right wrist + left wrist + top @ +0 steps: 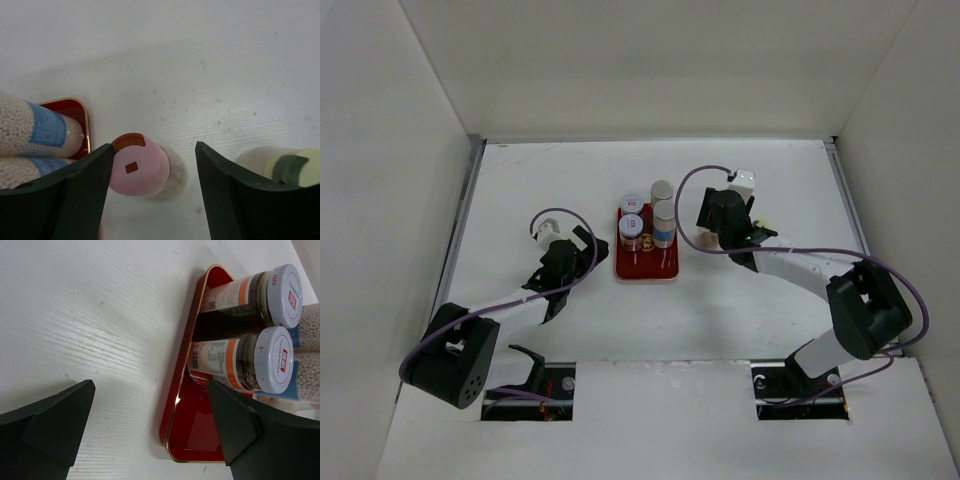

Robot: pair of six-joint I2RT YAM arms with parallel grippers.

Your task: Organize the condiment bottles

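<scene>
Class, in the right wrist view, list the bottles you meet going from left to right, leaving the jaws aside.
blue-labelled bottles → pink-capped jar → cream-capped jar

White table (555, 175): red tray (648, 267), pink-capped jar (140, 171), cream-capped jar (287, 166).

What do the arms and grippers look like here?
The left arm and right arm have black joint housings, white links, a looping purple cable each and a white camera block at the wrist. The left gripper and right gripper have matte black, wedge-shaped fingers.
</scene>
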